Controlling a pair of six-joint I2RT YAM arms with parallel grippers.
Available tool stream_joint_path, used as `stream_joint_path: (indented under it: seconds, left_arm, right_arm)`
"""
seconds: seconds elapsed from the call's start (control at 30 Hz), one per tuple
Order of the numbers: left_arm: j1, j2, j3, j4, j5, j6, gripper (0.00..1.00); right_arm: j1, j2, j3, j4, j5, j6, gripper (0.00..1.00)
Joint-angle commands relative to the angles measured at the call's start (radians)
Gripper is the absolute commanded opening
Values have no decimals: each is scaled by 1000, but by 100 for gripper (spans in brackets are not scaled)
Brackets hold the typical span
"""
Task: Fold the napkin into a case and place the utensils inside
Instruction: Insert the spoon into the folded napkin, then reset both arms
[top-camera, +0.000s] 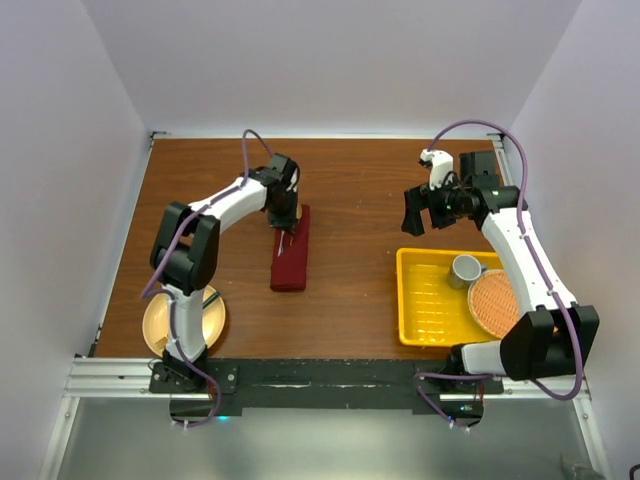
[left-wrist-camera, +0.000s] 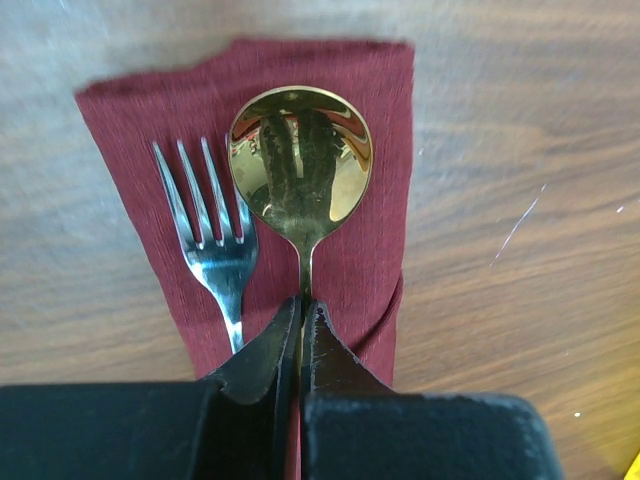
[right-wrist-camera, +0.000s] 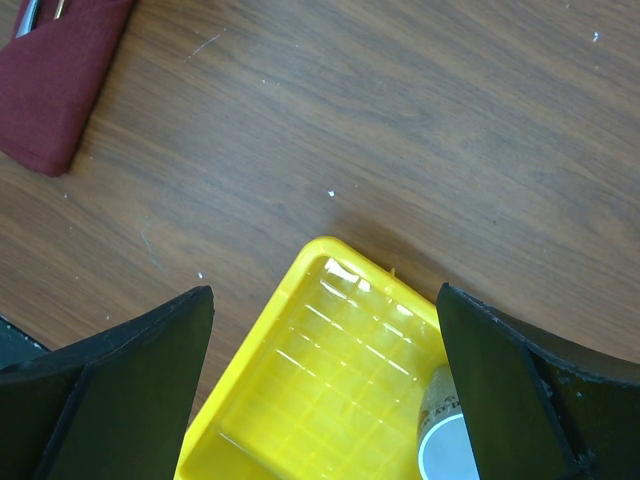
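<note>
Napkin: the maroon napkin (top-camera: 290, 262) lies folded into a narrow strip on the worktop (top-camera: 350, 200), at about 9 o'clock from the middle of the top view, with its long side running 12 to 6.
Case: the fold looks done. A lower layer wraps across the strip like a pocket mouth, but the black fingers hide most of that edge.
Spoon: the gold spoon (left-wrist-camera: 300, 165) has its bowl face up on the cloth, and its stem runs straight down to 6 o'clock.
Fork: the silver fork (left-wrist-camera: 215, 240) lies just beside the spoon at its 9 o'clock, with its tines pointing to 12.
Left tool: the left tool (left-wrist-camera: 302, 320) has its jaws together, pinching the spoon's stem near the bowl.
Right tool: the right tool (right-wrist-camera: 322, 300) has its jaws wide apart and holds nothing. It hangs by the far left corner of the yellow tray (top-camera: 420, 300).
Surroundings: the tray sits at 4 o'clock and holds a grey cup (top-camera: 465, 268) and a round orange mat (top-camera: 493, 302). A tan plate (top-camera: 160, 325) sits at 8 o'clock.
Progress: I judge the task nearly finished, with the folding complete and both utensils on the case. What seems left is seating the spoon and letting it go.
</note>
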Motion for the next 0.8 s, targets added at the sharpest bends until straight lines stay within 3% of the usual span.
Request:
stream_joint_path:
  seconds: [0.0, 0.23, 0.33, 0.5, 0.67, 0.77]
  left_arm:
    - [-7, -76, -33, 33, 15, -28, 0]
    - [-17, -99, -76, 45, 14, -52, 0]
    - [-17, -110, -73, 39, 5, -57, 24]
    - [-17, -155, -47, 14, -24, -45, 40]
    - [-13, -256, -18, 7, -72, 25, 45]
    - [13, -334, 5, 25, -72, 111, 60]
  right_arm:
    - [-5, -47, -4, 7, -1, 5, 98]
    - [-4, -63, -8, 2, -2, 5, 98]
    - [-5, -66, -8, 2, -4, 5, 98]
    - [-5, -66, -2, 7, -18, 7, 98]
    - [-4, -51, 42, 4, -33, 8, 98]
    - [-4, -41, 81, 2, -47, 10, 98]
